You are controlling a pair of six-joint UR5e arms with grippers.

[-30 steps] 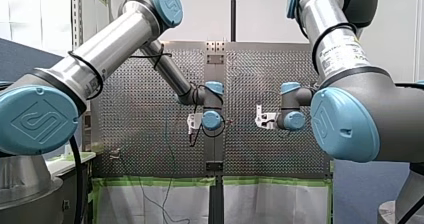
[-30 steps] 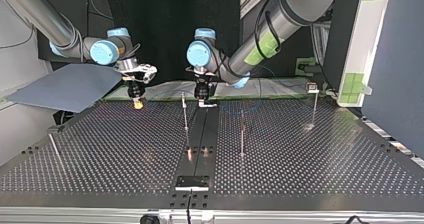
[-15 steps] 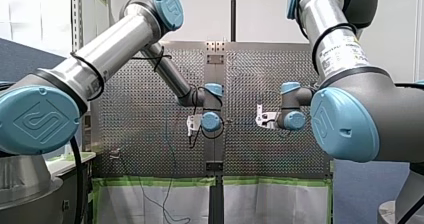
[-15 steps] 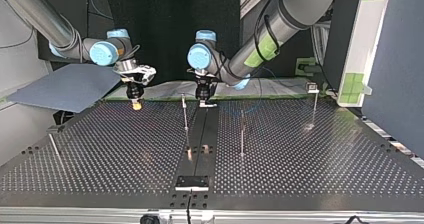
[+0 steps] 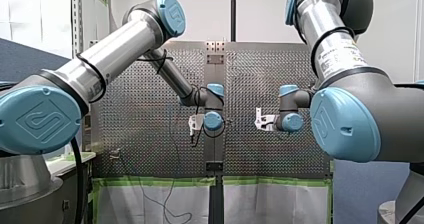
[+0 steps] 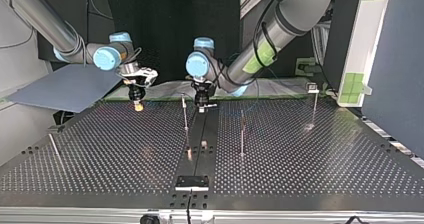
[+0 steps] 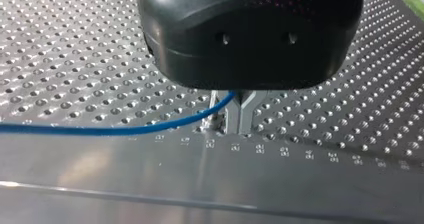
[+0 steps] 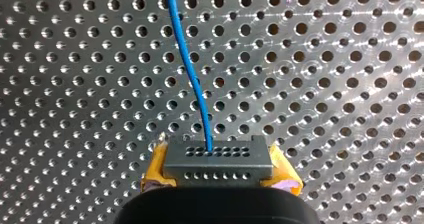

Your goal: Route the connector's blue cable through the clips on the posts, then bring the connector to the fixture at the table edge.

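My right gripper [image 6: 136, 104] clamps the connector [image 8: 218, 160], well aside of the middle post [image 6: 185, 115]. Blue cable [image 8: 192, 74] runs lengthwise from it toward that post. My left gripper [image 7: 235, 116], pinched on the cable, sits just beside the post and is the nearer arm. Whether the cable is threaded there is too small to tell.

Blue cable [image 8: 192, 69]: uniform blue. Connector [image 8: 218, 156]: dark grey, face patterned with two rows of small holes. Pads [image 8: 156, 165] of my right gripper [image 8: 218, 168]: yellow (orange-tinged at the edges). Housing [image 7: 250, 34] of my left gripper [image 7: 234, 119]: glossy black; fingers [image 7: 248, 109]: bare grey metal. Table [image 8: 325, 84]: silver, regular grid of round holes. Arm joint caps [image 5: 172, 14]: light blue. Tape [image 5: 155, 180] at the front view's 6 o'clock: green.
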